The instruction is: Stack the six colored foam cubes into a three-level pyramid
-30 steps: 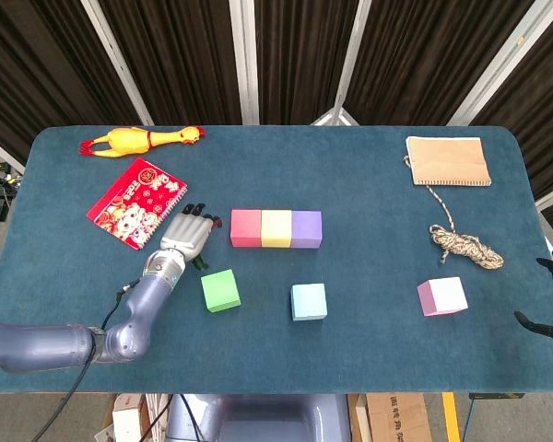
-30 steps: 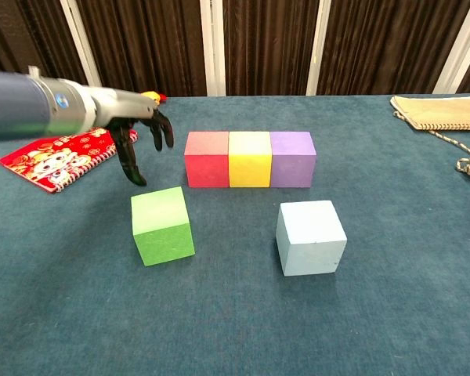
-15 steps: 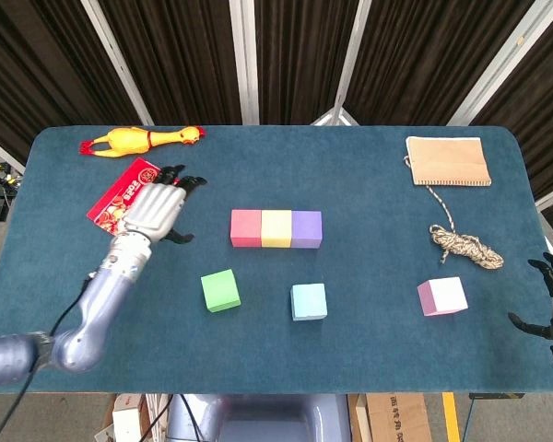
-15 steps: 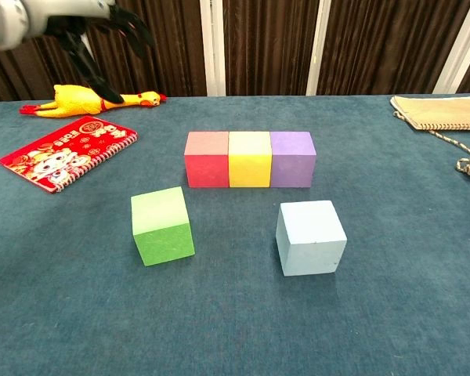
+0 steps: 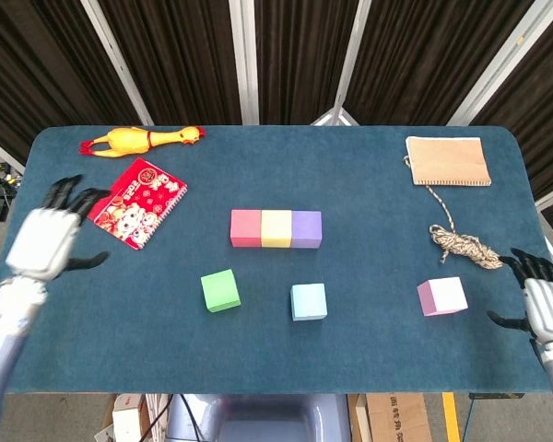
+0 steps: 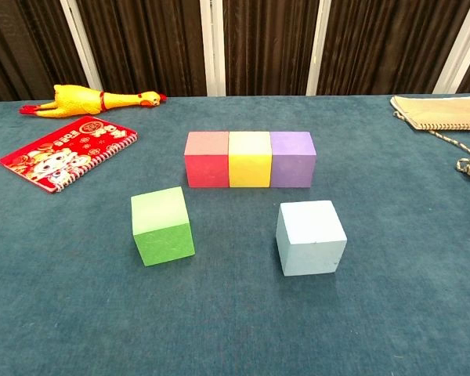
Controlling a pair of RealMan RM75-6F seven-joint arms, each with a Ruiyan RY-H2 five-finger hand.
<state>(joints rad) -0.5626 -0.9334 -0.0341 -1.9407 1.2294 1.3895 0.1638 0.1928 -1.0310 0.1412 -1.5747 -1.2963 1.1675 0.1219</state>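
Red (image 5: 246,227), yellow (image 5: 276,228) and purple (image 5: 306,228) cubes sit touching in a row mid-table. Green (image 5: 220,290) and blue (image 5: 309,301) cubes sit apart in front, pink (image 5: 441,296) far right (alone). Left hand (image 5: 44,241) and right hand (image 5: 544,307) hover at the edges, fingers spread, holding nothing.
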